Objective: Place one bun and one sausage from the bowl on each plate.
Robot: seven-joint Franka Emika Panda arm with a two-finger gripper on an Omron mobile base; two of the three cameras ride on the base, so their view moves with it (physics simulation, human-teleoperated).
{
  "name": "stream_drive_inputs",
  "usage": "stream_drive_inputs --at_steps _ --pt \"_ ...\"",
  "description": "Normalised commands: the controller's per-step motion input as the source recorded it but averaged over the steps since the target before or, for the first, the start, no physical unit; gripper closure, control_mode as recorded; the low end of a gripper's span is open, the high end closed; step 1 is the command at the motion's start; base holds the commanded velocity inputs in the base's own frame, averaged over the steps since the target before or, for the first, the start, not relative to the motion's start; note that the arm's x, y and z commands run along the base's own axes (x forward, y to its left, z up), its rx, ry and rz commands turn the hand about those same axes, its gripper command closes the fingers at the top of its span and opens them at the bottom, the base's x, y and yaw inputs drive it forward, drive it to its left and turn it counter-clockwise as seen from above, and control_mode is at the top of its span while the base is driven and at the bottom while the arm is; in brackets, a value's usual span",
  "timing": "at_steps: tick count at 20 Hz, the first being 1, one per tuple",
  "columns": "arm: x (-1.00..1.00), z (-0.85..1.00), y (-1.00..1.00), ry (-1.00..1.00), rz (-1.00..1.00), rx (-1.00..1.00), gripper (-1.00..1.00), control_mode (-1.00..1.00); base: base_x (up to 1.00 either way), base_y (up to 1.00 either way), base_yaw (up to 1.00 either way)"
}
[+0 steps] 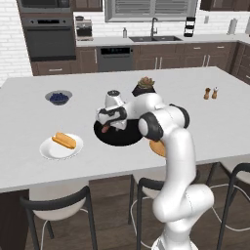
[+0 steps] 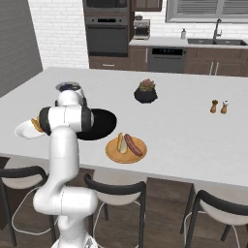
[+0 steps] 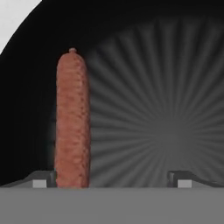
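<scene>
- Left base view: the gripper (image 1: pixel 106 128) hung over the black bowl (image 1: pixel 122 139) on the white island counter (image 1: pixel 29 161); a bun (image 1: pixel 64 140) lay on the white plate (image 1: pixel 51 152) (oven and sink behind).
- Right base view: the tan plate (image 2: pixel 114 154) held a bun and a sausage.
- Hand view: jaws spread wide, gripping nothing; a sausage (image 3: pixel 72 118) lay in the bowl beside one fingertip (image 3: pixel 40 179).

The white arm (image 1: pixel 173 161) rises from its base, bends at the elbow and reaches forward and down. Its gripper (image 3: pixel 111 178) points downward, jaws spread wide apart, nothing between the fingertips (image 3: pixel 41 179).
</scene>
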Motion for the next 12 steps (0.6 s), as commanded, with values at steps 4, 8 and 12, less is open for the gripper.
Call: stream_drive_inputs --at_steps 4,8,12 --pt "0.38 -0.05 0.43 0.00 -0.05 0.00 -1.00 -1.00 0.00 0.00 0.00" --pt "-0.03 -0.61 0.01 0.01 -0.07 -0.07 -1.00 -1.00 0.00 0.00 0.00" --pt "-0.14 -0.83 -0.14 0.05 0.00 -0.05 -1.00 -1.00 0.00 0.00 0.00"
